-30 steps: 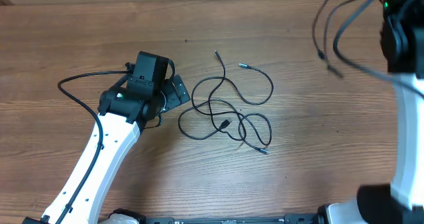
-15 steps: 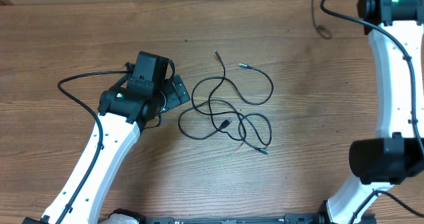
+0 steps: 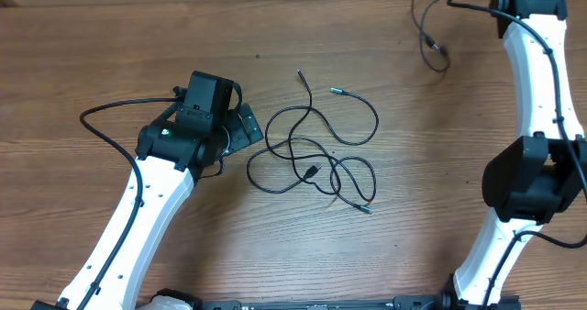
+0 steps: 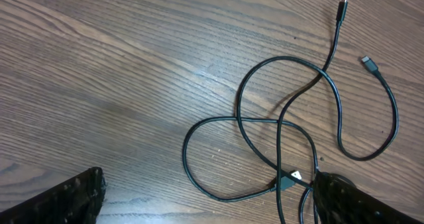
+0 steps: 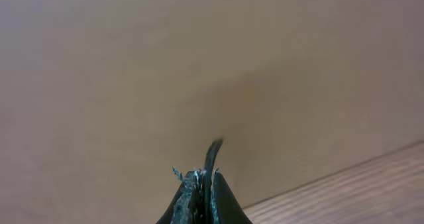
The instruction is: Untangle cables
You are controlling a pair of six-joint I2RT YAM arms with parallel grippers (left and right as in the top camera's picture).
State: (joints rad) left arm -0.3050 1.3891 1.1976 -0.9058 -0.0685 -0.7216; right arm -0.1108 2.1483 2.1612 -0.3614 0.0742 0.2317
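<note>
Progress: partway | one cable (image 3: pixel 429 30) hangs clear at far right, clamped in the closed right hand (image 5: pixel 200 184) | other cables (image 3: pixel 316 154) lie looped together mid-bench (image 3: pixel 110 53) | left hand (image 3: pixel 243 127) spread wide just beside them, holding nothing.

White arms (image 3: pixel 136 226), black joints (image 3: pixel 530 183)

Table (image 3: pixel 110 53): wood grain, matt with a faint sheen. Cables (image 3: pixel 312 145): smooth black sheath, slight gloss; plug (image 3: pixel 336 91) silvery metal. Left arm (image 3: pixel 128 237), right arm (image 3: pixel 537 90): glossy white plastic shells, matt black joints.
</note>
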